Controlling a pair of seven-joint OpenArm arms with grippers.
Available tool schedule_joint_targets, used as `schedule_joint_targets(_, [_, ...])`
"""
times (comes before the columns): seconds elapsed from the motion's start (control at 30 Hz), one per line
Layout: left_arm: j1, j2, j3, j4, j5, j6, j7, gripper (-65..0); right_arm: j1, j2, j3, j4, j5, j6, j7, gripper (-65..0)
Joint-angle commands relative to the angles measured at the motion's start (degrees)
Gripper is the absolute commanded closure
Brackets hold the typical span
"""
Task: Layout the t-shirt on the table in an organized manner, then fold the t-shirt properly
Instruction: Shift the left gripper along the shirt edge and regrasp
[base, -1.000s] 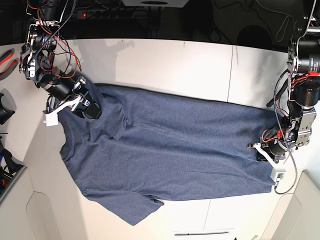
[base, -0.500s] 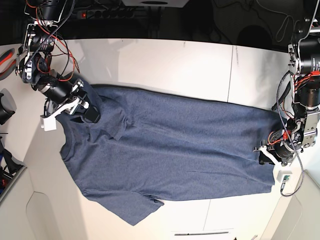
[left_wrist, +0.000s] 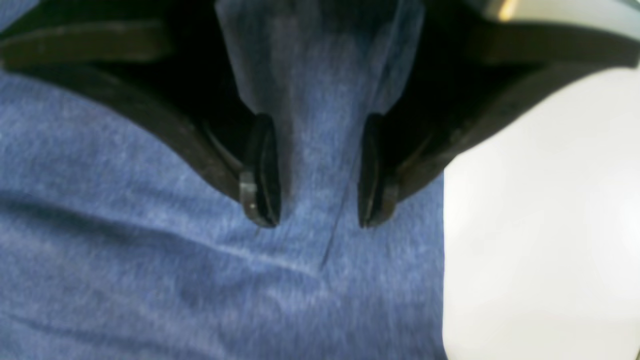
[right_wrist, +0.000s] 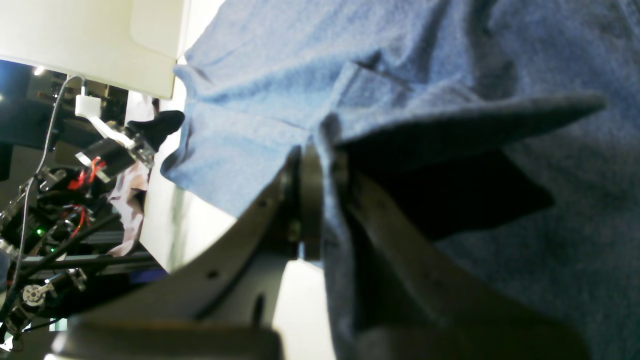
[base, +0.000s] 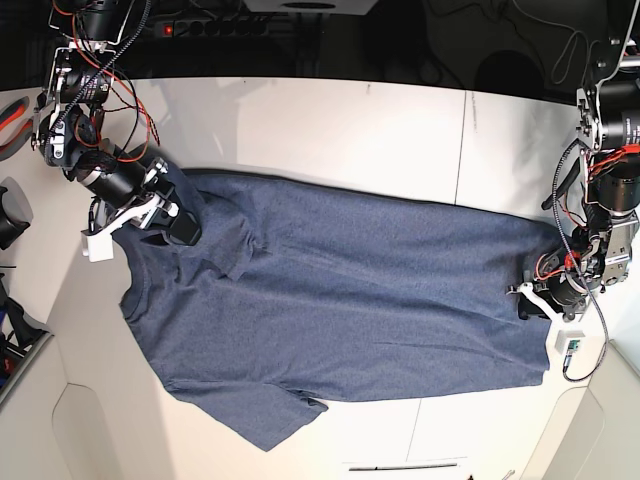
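The t-shirt (base: 330, 300) lies spread on the table (base: 330, 125); the left gripper (left_wrist: 310, 200) gapes over its hem, the right gripper (right_wrist: 320, 200) pinches a sleeve, which could bunch if tugged

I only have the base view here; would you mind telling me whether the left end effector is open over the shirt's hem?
Observer: Yes, the left end effector is open, with the t-shirt lying loose between its fingers.
Operator: Thanks. Is the right one gripping anything?
Observer: The right end effector is shut on a fold of the t-shirt, by a sleeve.
Operator: Where is the left one relative to the shirt's edge?
Observer: Just inside it; bare table begins beside one finger.
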Motion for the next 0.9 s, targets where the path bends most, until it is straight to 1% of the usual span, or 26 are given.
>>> schedule_joint_targets(0.0, [-1.84,-0.66,-0.13,0.72,-0.42,0.02,-1.64,-29.0,0.63,0.46,0.0,1.14,1.14,1.03,0.72,0.0])
schedule_joint_targets(0.17, [-1.81,0.26,-0.13,0.2,2.08,0.09,-1.86,-29.0,0.7,0.46,0.0,1.14,1.16,1.03,0.7,0.0])
schedule_joint_targets(0.3, [-1.84,0.76,-0.13,-2.29,2.16,1.42,-3.65,-29.0,0.61,0.46,0.0,1.14,1.14,1.03,0.7,0.0])
schedule_joint_targets(0.43, [-1.81,1.14,-0.13,-4.37,4.55,1.62,-5.16,-28.9,0.63,0.46,0.0,1.14,1.18,1.03,0.7,0.0])
schedule_joint_targets(0.53, [-1.86,1.07,-0.13,-4.44,4.68,3.41,-6.36,-28.9,0.63,0.46,0.0,1.14,1.18,1.03,0.7,0.0])
schedule_joint_targets(0.67, [-2.03,1.11,-0.13,-4.44,4.66,3.52,-8.26,-28.7,0.61,0.46,0.0,1.14,1.16,1.03,0.7,0.0])
schedule_joint_targets(0.87, [-3.1,1.38,-0.13,-4.44,4.7,3.5,-8.94,-28.3,0.63,0.76,0.0,1.14,1.16,1.03,0.72,0.0])
